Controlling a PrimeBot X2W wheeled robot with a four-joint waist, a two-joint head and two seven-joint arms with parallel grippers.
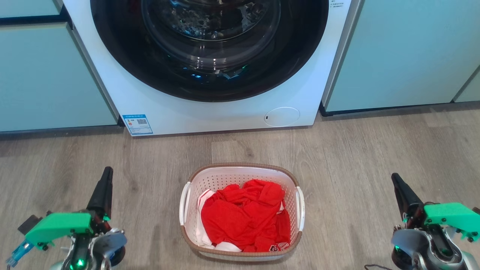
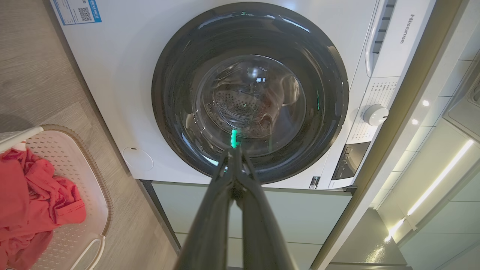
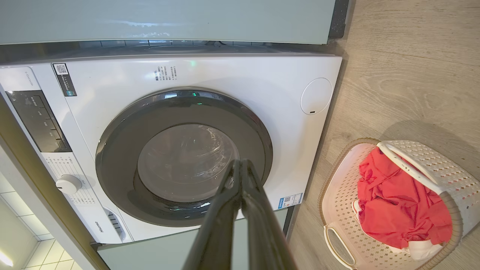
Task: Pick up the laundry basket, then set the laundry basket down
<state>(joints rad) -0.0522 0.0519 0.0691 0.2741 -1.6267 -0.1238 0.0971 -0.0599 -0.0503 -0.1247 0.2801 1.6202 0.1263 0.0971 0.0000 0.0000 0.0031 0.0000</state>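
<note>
Though near washer (image 1: 225, 112), laundry basket (image 1: 240, 167) amid open floor (image 1: 375, 150)

A grey-brown wood-plank floor (image 1: 375, 157) carries a white front-loading washing machine (image 1: 157, 105), flanked on both sides by pale green cabinets (image 1: 397, 56). A white laundry basket (image 1: 225, 180) with a brown rim stands on the planks near the washing machine's front, apart from it.

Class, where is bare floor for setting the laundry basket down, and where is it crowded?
Free: wood floor between laundry basket and left gripper; between basket and right gripper; the strip between basket and washing machine. Crowded: the basket's inside, heaped with red clothing.
</note>
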